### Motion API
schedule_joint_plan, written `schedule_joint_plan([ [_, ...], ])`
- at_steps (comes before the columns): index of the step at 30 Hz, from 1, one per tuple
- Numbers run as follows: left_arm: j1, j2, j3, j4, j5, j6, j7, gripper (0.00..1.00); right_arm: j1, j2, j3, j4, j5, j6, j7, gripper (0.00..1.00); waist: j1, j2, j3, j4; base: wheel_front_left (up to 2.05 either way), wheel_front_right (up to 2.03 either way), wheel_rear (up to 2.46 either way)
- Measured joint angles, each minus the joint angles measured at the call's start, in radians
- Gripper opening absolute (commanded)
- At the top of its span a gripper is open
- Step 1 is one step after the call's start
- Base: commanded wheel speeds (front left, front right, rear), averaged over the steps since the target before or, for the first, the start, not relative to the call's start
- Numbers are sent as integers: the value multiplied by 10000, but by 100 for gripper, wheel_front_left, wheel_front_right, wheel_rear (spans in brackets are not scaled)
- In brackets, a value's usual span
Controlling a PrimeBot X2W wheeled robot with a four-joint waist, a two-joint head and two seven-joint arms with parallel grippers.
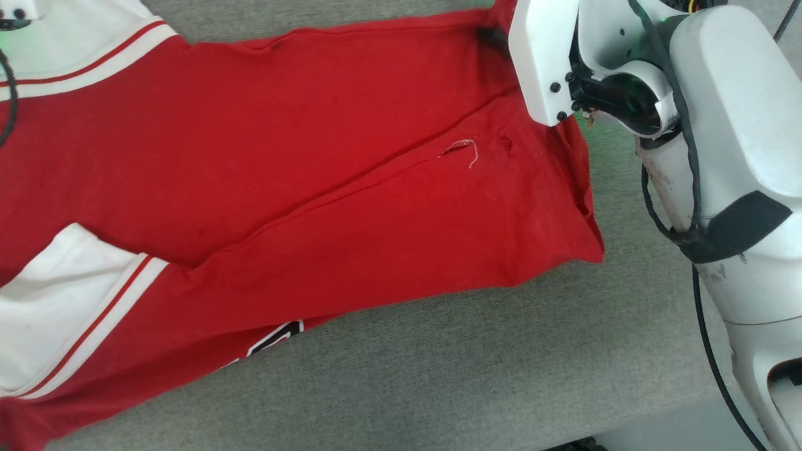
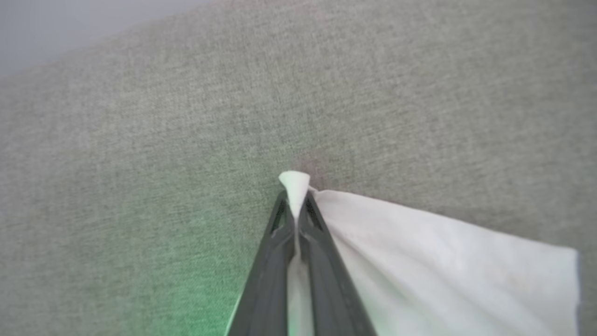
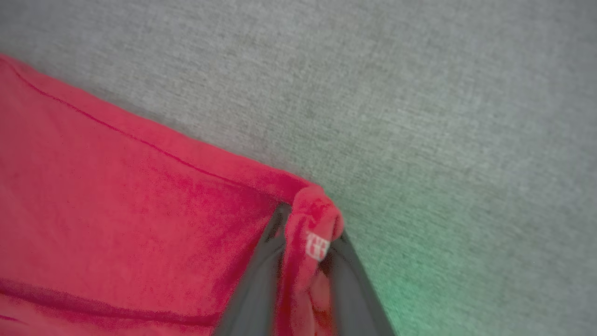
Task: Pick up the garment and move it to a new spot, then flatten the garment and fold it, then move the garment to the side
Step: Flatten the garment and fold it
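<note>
Garment (image 1: pixel 351 188): red jersey, spread flat on grey pad (image 1: pixel 470 363), one flap lapped over along a slanting crease. Looks mid-fold to me.
L gripper (image 2: pixel 296 198): fingers together, nipping tip of white sleeve end (image 2: pixel 443 261) just above pad. Thin bite, prob. to lift one layer only.
R gripper (image 3: pixel 310 224): clamped on bunched red hem corner by small tag (image 3: pixel 318 246), low over pad. Opposite end from sleeve, so cloth can be drawn taut.
Next, my guess: lift both corners & carry over.
Risk: thin sleeve pinch may slip.
</note>
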Motion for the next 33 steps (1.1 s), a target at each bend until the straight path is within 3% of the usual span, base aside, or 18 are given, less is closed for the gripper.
schedule_joint_plan([
  [4, 134, -161, 8, -8, -4, -90, -382, 0, -30, -123, 84, 186, 88, 2, -366, 0, 0, 0, -117, 153, 0, 0, 0],
  [10, 604, -408, -36, -113, -127, -477, -890, 0, 563, -817, -6, 82, 100, 19, -1266, 0, 0, -1, -625, 548, 0, 0, 0],
  [24, 1506, 79, 121, -1348, -637, -1058, -1499, 0, 2266, -2151, -489, -1494, 77, 12, -2056, 0, -1, -1, -2183, 1581, 0, 0, 0],
  [27, 1749, 324, 115, -2033, -696, -982, -1394, 0, 2690, -2451, -583, -2084, 98, 12, -2038, 0, -1, -1, -2442, 1783, 0, 0, 0],
  [33, 2702, 1064, 146, -3975, -1001, -232, -989, 0, 3717, -3081, -1001, -3540, 347, 12, -1793, 0, -1, -1, -2793, 2122, 0, 0, 0],
])
